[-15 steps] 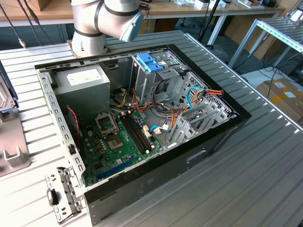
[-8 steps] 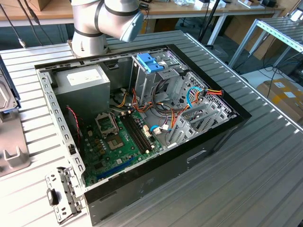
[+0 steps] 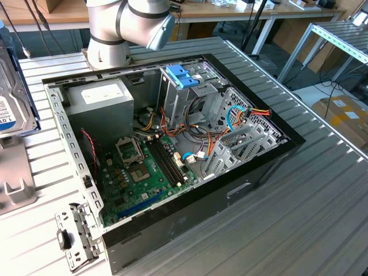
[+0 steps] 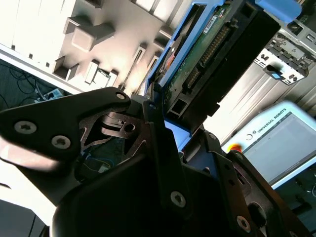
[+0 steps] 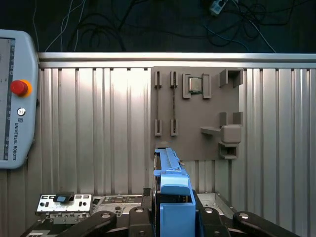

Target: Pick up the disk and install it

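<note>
**Disk clamped in gripper, standing on end over the table beside the case**

Grip: in the first wrist view the gripper is closed on the disk. One black finger sits on each flat side of the blue carrier. In the second wrist view the fingers flank the near end of the disk, and the rest of it sticks out beyond the gripper.

Orientation: the long axis runs straight out from between the fingers, in line with the gripper. The first wrist view looks along the disk's thin edge, so it shows as a narrow blue strip pointing away toward the ribbed metal table. The far end is seen against the edge of a grey holder plate. The green circuit-board face shows in the second wrist view.

Position: in the exterior view the disk is at that view's far left. It stands roughly upright on its short end with the labelled face turned toward the camera. It is above the grey holder plate and outside the open computer case.

Surroundings: a blue latch piece sits on the drive cage inside the case. A small metal bracket lies on the table by the case corner. A control tablet rests on the table, apart from the plate.
</note>
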Motion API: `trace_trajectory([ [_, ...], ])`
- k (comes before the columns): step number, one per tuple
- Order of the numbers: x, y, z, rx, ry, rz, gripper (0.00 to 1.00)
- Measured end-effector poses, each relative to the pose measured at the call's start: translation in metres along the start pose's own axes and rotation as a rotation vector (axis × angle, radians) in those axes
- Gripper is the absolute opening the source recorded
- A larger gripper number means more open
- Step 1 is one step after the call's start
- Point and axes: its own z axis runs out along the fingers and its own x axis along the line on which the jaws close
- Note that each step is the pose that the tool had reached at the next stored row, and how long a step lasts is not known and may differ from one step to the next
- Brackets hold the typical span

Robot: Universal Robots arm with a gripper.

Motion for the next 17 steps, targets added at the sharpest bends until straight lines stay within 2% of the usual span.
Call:
trace_trajectory([
  [17, 0.0019, -0.0142, -0.0003, -0.0012, 0.0001, 0.0, 0.37],
])
